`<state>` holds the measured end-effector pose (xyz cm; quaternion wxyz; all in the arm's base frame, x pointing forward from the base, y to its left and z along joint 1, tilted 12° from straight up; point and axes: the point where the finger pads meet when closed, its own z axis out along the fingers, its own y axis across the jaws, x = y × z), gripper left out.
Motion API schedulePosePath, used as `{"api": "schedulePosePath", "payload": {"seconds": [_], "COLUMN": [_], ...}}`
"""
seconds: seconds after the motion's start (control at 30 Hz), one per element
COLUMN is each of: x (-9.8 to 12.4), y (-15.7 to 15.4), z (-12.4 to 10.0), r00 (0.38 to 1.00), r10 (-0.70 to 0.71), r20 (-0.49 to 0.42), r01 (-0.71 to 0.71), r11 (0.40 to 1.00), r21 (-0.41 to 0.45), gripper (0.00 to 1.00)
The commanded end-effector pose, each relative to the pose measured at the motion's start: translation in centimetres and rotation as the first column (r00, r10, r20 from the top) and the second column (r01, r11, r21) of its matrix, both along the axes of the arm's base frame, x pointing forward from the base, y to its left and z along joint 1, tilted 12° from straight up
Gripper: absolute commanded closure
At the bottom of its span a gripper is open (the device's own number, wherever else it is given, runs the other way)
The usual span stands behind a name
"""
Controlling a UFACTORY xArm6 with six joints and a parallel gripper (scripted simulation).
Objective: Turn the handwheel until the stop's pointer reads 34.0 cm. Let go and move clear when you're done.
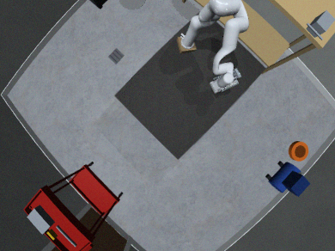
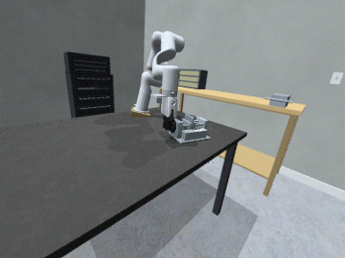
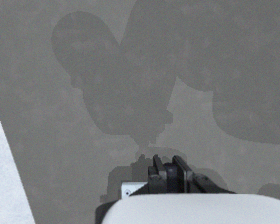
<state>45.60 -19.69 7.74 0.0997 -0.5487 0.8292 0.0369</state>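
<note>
handwheel (image 3: 170, 176) sits at the left end of the grey fixture (image 2: 191, 132), facing the open dark bench (image 2: 88, 168) top. pincer (image 2: 168, 123) nearly closed, clamped on the handwheel, pointing straight down. white arm (image 2: 157, 71) arches above; wooden side bench (image 2: 248, 101) behind.

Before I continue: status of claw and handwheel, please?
Claw shut on handwheel. Fixture near table edge. Pointer reading not visible. Nothing blocking.

Open tabletop (image 2: 88, 168) left of the fixture (image 2: 191, 132).
</note>
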Motion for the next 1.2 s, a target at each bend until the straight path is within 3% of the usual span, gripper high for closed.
{"api": "schedulePosePath", "payload": {"seconds": [0.0,0.7,1.17], "x": [0.3,-0.2,-1.9], "y": [0.0,0.8,1.7], "z": [-0.6,-3.1,-3.9], "r00": [1.0,1.0,1.0], "r10": [0.0,0.0,0.0], "r20": [0.001,0.001,0.001], "r01": [0.0,0.0,0.0], "r11": [1.0,1.0,1.0], "r21": [0.0,0.0,0.0], "gripper": [0.94,0.94,0.94]}}
